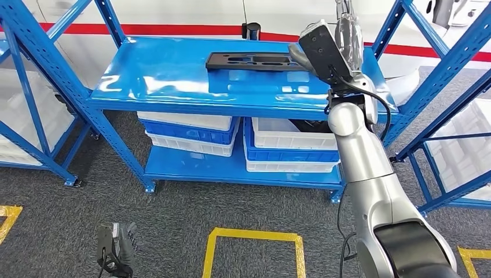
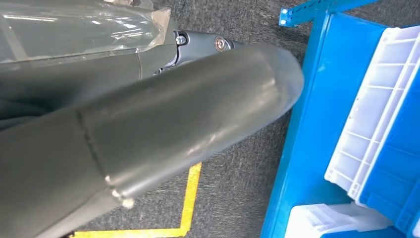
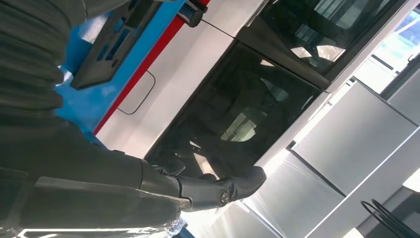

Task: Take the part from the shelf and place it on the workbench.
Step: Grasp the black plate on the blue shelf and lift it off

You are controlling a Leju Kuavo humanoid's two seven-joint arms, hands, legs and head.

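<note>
Early stage: the black part (image 1: 255,61) lies on the shelf (image 1: 173,81), upper centre. The right hand (image 1: 324,55) hovers beside it, fingers apart, holding nothing.

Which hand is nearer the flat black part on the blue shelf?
Right. The right hand is raised at the flat black part's end; the left hand hangs low near the floor.

Top shelf (image 1: 173,87) surface bare left of and in front of part (image 1: 255,60); room there for my hand. My right hand (image 1: 341,40) raised at part's right end. Small dark cylinder (image 1: 251,30) stands behind part, near white car. Blue uprights (image 1: 425,75) flank shelf's right. Stacked bins (image 1: 191,130) crowd lower shelf.
</note>
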